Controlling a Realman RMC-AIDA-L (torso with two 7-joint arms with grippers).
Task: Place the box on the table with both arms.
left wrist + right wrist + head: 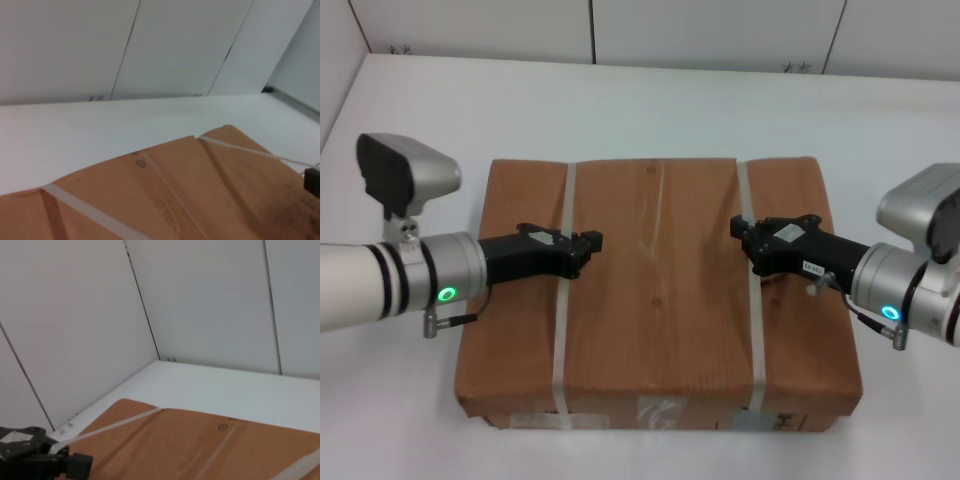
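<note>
The left end effector (588, 247) reached inward over the box's top at the left strap (563, 300); the right end effector (744, 232) mirrored it at the right strap (753, 300); whether either was clenched could not be told; the flat brown cardboard box (655, 290), tape-seamed down its middle, lay on the smooth white counter (620, 100).
</note>
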